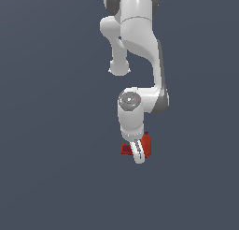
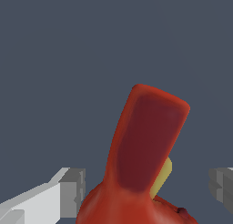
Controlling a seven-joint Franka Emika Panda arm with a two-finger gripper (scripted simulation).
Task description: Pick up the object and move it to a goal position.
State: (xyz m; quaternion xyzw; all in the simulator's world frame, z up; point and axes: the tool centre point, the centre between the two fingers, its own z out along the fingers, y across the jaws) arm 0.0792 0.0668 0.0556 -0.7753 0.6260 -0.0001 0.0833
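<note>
Object (image 2: 145,145) sits between the spread pincer (image 2: 148,191) fingers, long axis tilted.

Flat, uniform dark blue-grey counter (image 1: 51,177), filling the exterior view edge to edge with no seams, markings or visible borders. Same plain matte surface behind everything in the wrist view. Near the lower centre of the exterior view, a small red-orange object (image 1: 146,146) with a dark red blocky part toward 9 o'clock and a brighter orange rounded part toward 3 o'clock. Cannot tell whether resting on the counter or raised above it; no shadow or contact line to judge by. Seen close in the wrist view as a tall red-orange slab (image 2: 148,141) with a darker recessed face.
</note>
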